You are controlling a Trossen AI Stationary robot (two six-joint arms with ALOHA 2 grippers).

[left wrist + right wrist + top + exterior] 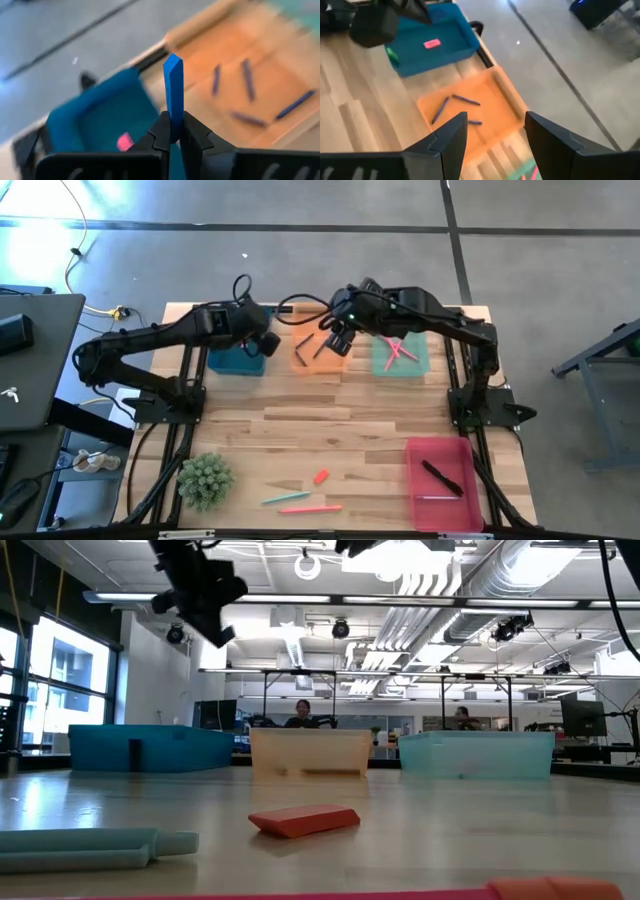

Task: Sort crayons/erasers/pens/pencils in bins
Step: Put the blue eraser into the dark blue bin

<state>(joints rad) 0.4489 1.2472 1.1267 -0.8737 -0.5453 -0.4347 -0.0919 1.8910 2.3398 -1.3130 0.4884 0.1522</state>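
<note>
Now the L gripper (171, 137) is seen clamped tight on a blue eraser (173, 90), held upright w/ its long axis sticking straight out past the fingertips. In the high view this gripper (262, 340) hangs over the blue bin (236, 361), near the edge shared w/ the orange bin (322, 352). So the bin lies directly below the held eraser: judged a release-over-bin step, w/ little sideways travel needed. A pink eraser (125, 141) and a green eraser (393, 56) are already seen inside the blue bin, so the match looks right.

R gripper (492, 135) is part open, nothing between its fingers, hovering over the orange bin, where dark crayons (466, 100) lie scattered. Prob. just emptied, as judged.

Green bin (401, 360) holds pink pencils (398, 350); red bin (440, 480) at front R holds a black pen (441, 476).

Left on the table front: a red eraser (321, 476), a blue pencil (280, 498) and a pink pencil (309, 508), both lying roughly L-R. Neither arm is near them; R gripper is free, so likely better placed for next pick.
</note>
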